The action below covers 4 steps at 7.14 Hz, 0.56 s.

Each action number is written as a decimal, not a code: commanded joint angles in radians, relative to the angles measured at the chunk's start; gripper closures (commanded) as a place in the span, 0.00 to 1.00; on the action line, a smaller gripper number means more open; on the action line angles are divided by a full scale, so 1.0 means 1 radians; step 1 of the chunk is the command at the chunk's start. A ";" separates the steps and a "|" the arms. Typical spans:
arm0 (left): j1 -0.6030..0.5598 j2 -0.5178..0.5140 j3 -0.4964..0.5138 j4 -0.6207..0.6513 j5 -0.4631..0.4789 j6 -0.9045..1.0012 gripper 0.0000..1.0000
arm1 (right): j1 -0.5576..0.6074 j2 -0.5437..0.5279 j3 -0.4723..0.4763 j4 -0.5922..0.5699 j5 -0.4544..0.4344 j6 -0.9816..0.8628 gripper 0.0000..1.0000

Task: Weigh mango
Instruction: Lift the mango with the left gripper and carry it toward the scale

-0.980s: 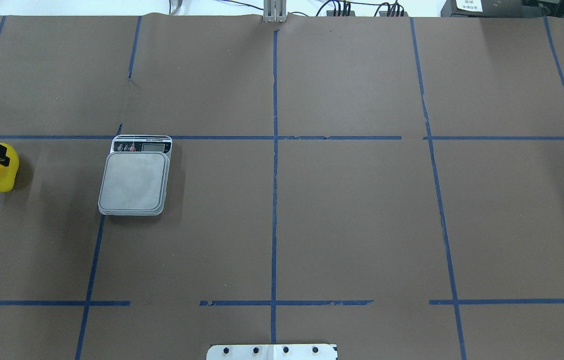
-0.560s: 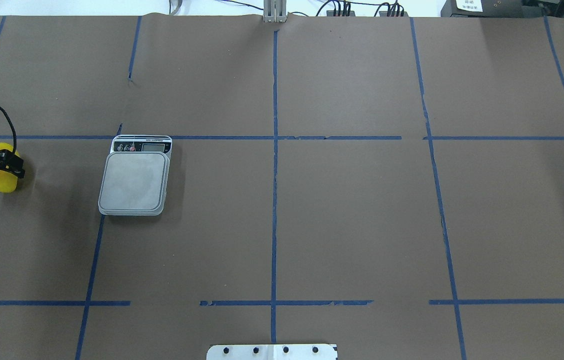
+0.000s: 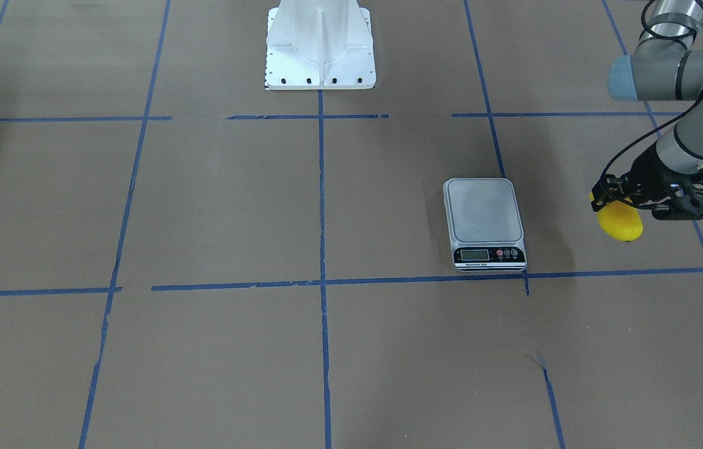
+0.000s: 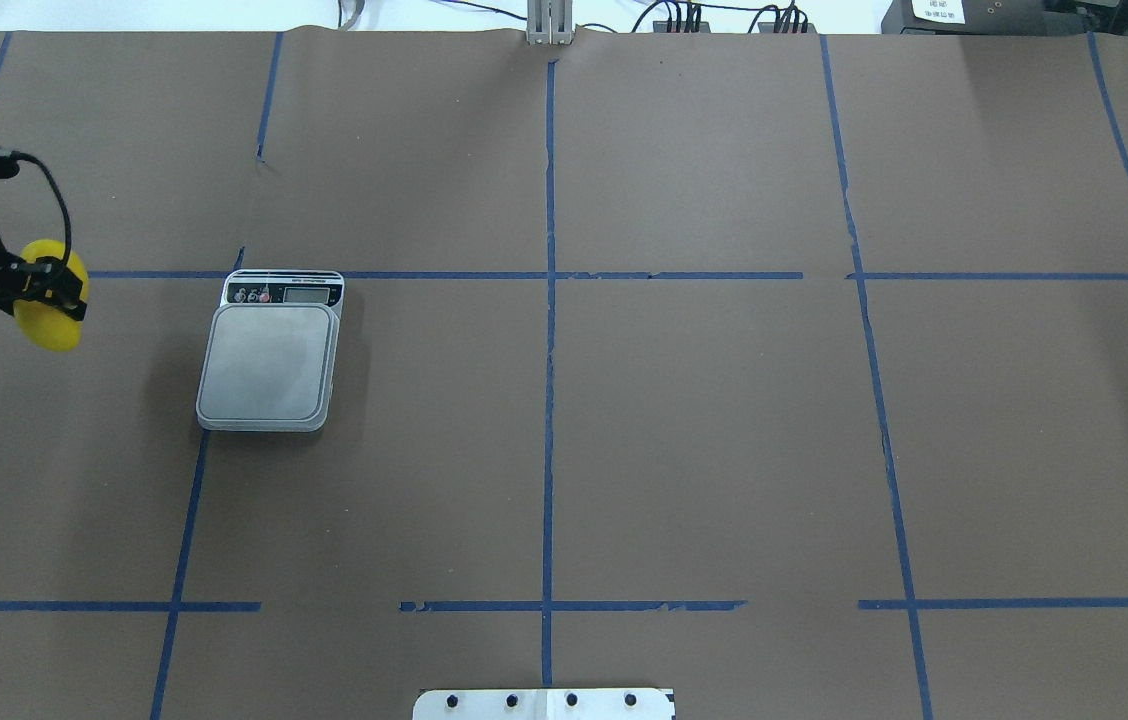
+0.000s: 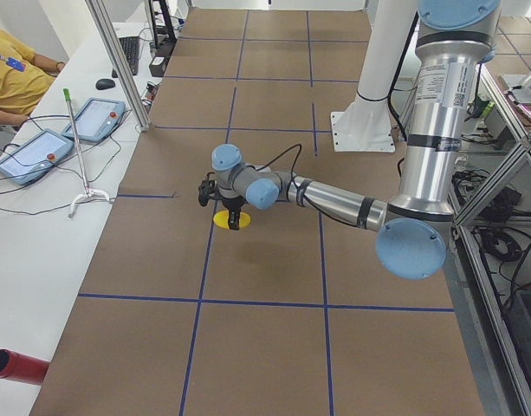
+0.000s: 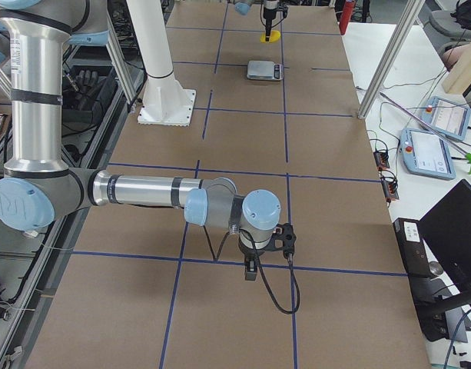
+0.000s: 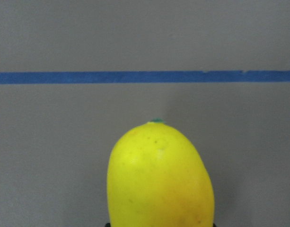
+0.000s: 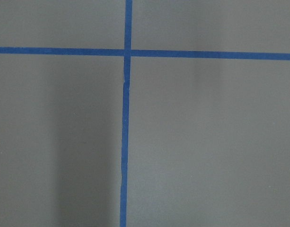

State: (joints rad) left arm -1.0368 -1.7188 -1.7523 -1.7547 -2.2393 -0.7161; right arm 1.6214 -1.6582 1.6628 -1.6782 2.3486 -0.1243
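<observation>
Transport step: the left gripper (image 4: 52,290) was clamped across the mango (image 4: 46,322), which looked airborne (height was hard to judge from these angles) and sat well to the side of the scale (image 4: 269,362). Next move, I'd say, called for carrying it over the scale and setting it down gently, centred. The right gripper (image 6: 267,244) was parked far off, and I couldn't tell whether its fingers were apart.
</observation>
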 commanded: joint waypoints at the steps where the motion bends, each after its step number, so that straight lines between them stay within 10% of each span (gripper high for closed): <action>1: 0.100 -0.155 -0.078 0.139 0.003 -0.186 1.00 | 0.000 0.000 0.000 0.000 0.000 0.000 0.00; 4: 0.280 -0.220 0.039 0.132 0.009 -0.282 1.00 | 0.000 0.000 0.000 0.000 0.000 0.000 0.00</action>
State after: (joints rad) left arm -0.8018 -1.9163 -1.7587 -1.6216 -2.2316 -0.9795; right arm 1.6214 -1.6582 1.6628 -1.6782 2.3485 -0.1242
